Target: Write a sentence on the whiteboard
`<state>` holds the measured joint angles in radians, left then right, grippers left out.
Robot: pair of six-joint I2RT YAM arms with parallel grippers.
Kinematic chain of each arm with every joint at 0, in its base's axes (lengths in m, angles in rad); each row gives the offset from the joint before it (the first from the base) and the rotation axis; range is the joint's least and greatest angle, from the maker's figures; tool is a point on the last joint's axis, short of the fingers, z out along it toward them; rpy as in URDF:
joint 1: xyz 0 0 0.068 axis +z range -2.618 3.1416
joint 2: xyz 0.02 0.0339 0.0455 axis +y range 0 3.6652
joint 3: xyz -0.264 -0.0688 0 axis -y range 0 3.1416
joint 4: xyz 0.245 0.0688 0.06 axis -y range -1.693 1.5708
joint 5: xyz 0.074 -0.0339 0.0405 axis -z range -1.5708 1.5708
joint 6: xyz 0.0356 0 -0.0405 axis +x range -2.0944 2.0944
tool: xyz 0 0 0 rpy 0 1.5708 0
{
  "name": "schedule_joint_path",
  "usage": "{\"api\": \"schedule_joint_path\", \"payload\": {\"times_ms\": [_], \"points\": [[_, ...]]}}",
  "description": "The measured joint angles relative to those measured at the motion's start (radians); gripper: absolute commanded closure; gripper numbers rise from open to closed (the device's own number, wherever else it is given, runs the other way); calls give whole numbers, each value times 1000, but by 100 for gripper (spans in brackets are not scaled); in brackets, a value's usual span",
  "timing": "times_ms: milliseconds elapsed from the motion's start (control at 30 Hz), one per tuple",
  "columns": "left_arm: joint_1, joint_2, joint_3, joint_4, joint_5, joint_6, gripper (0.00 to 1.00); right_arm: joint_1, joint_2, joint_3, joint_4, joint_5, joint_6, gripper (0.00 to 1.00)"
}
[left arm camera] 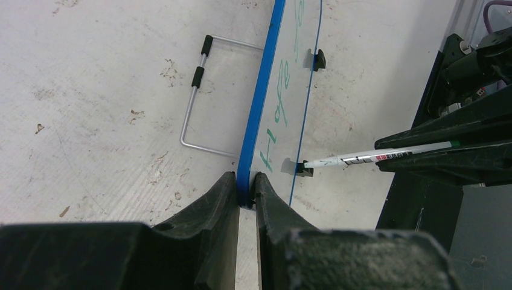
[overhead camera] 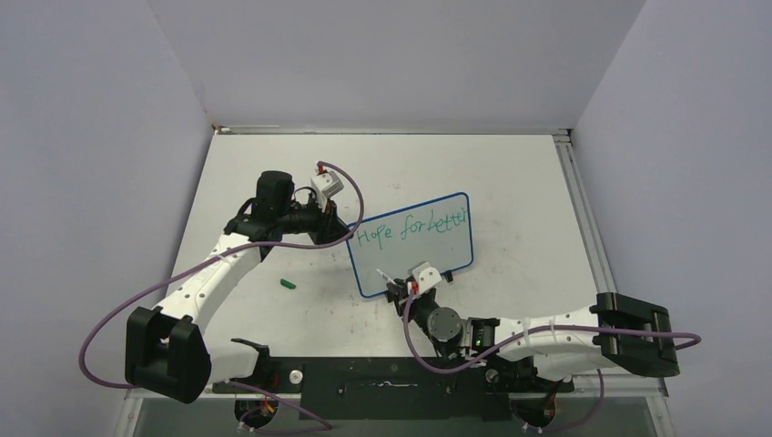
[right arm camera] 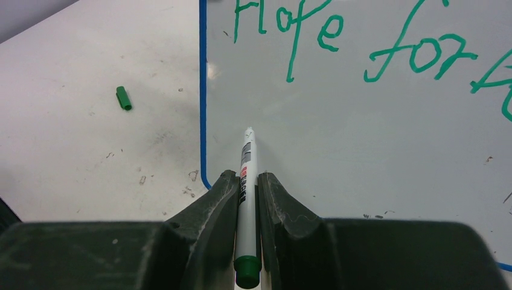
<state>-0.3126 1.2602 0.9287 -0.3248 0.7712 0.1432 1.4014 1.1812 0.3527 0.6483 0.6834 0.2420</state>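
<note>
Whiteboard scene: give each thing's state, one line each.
whiteboard: propped up, edge clamped
left tool: shut on whiteboard
right tool: shut on marker
marker: uncapped, tip at whiteboard's lower left
cap: off, lying on table
sentence: unfinished, only one line written

whiteboard (overhead camera: 414, 250): centre of table (overhead camera: 510, 182) | cap (overhead camera: 289, 284): on table, left of whiteboard | marker (right arm camera: 246, 175): at whiteboard's lower-left corner

Glossy whiteboard (right arm camera: 374, 151), matt scuffed table (left arm camera: 90, 90), bare metal wire stand (left arm camera: 189, 115), smooth plastic marker (right arm camera: 246, 175)
</note>
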Motion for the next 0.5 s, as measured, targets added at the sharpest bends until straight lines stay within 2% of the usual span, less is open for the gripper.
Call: {"api": "schedule_joint_path", "payload": {"times_ms": [500], "points": [[0,0,0,0,0,0,100,-34,92,41,50,-22,-22,95]]}}
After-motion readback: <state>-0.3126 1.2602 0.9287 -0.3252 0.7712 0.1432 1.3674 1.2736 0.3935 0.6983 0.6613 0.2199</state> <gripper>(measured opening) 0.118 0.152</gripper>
